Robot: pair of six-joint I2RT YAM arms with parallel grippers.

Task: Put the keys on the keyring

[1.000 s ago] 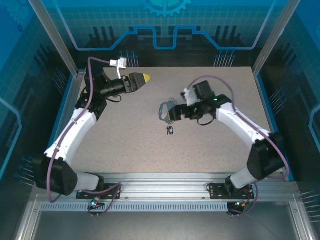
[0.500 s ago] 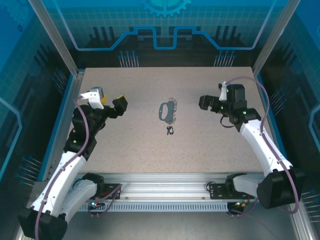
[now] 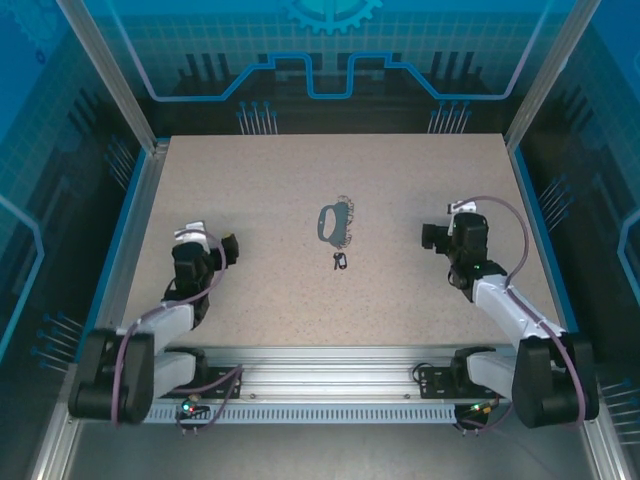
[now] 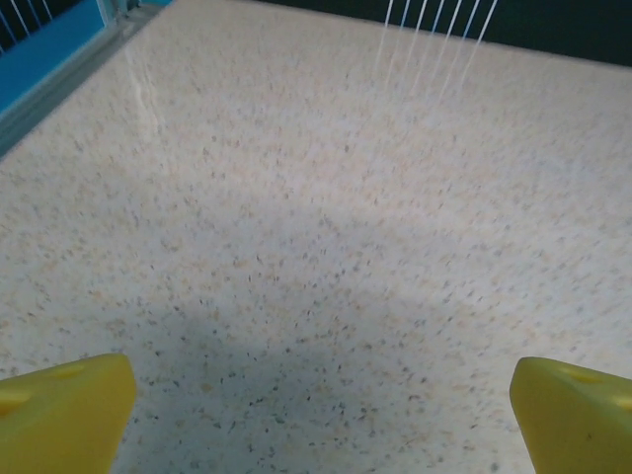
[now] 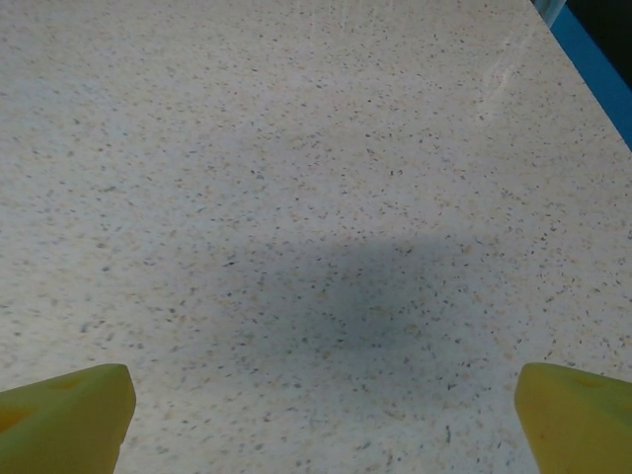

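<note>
Keys [image 3: 340, 260] lie mid-way across the table [image 3: 250, 180], just on the near side of the grey keyring [image 3: 331, 222]. They look tiny, light and hard, so pinch the black head. Your left gripper [image 3: 228, 250] and right gripper [image 3: 432, 236] are wide open, holding nothing.

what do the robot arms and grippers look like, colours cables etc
The left arm and right arm have white shells between bulky black joints, with a purple-grey cable looping alongside each. The left gripper and right gripper are black with a small white piece on the wrist; their jaws end in yellow tips.
</note>
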